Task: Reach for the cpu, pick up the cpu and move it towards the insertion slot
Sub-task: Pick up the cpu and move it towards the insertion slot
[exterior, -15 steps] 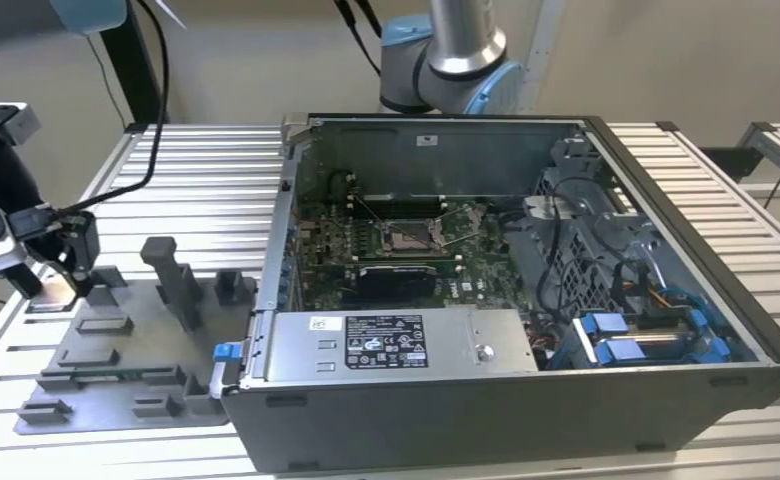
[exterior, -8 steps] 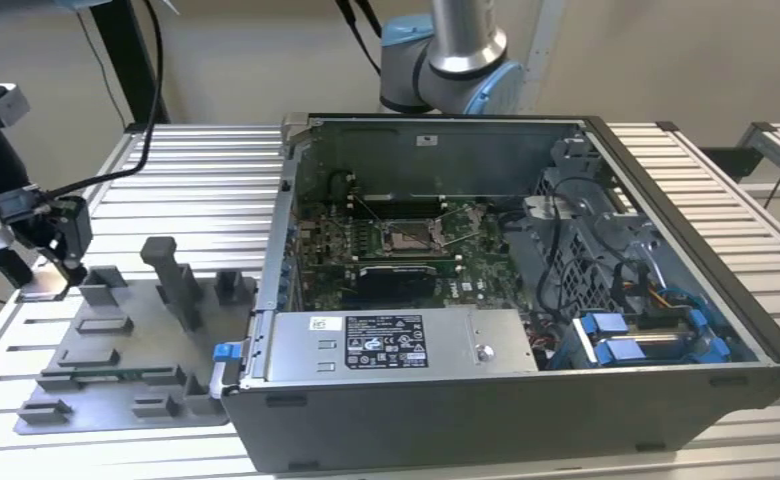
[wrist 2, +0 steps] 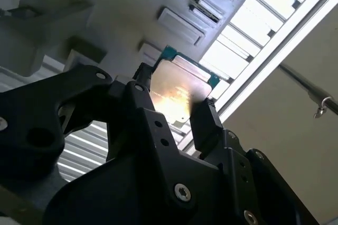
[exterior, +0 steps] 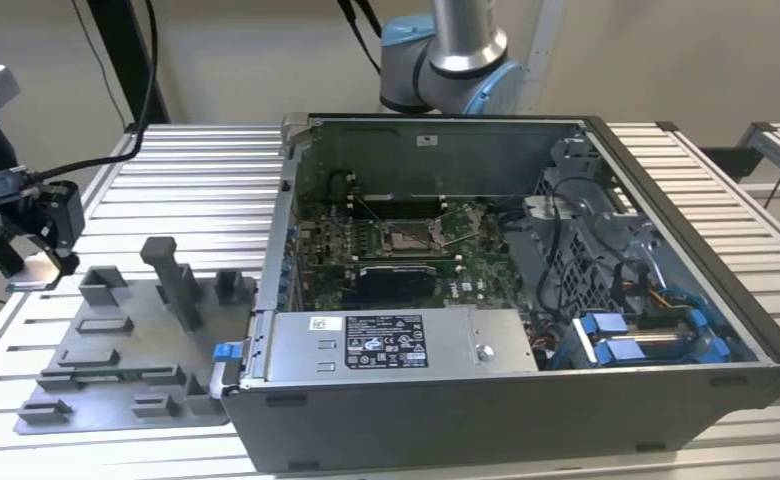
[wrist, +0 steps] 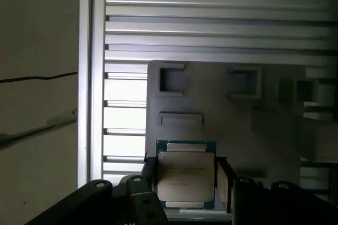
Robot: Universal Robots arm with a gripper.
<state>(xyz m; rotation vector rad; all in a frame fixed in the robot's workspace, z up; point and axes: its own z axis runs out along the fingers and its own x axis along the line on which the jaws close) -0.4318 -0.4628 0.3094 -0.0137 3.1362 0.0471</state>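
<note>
**Task state at the moment of capture.** The tool [wrist: 186, 184] is clamped on the cpu [wrist: 186, 175], with one finger on each of two opposite edges. In both wrist views the chip's pale metal face is turned toward the cameras and its teal-green border shows at the corners.

Behind the chip lies the grey fixture plate [exterior: 123, 345] with its shallow recesses and upright posts. The cpu appears to hang clear of the plate rather than rest in a recess, though the gap itself cannot be judged.

In the exterior view the tool hangs over the ribbed metal bench [exterior: 203, 170], at about eleven o'clock from the fixture plate and about nine o'clock from the open computer case [exterior: 497, 420].

The insertion slot [exterior: 405, 238] is a silver-framed socket with a dark centre, set in the green circuit board [exterior: 477, 280] on the case floor. It lies well apart from the tool, and the case's near wall stands between them.

*Progress, as a judgement.* The reach and the pick-up read as complete, because the chip is gripped and off its holder. The transfer toward the slot reads as barely begun or not begun. The whole span from the fixture side of the bench to the socket is yet to be covered.
</note>
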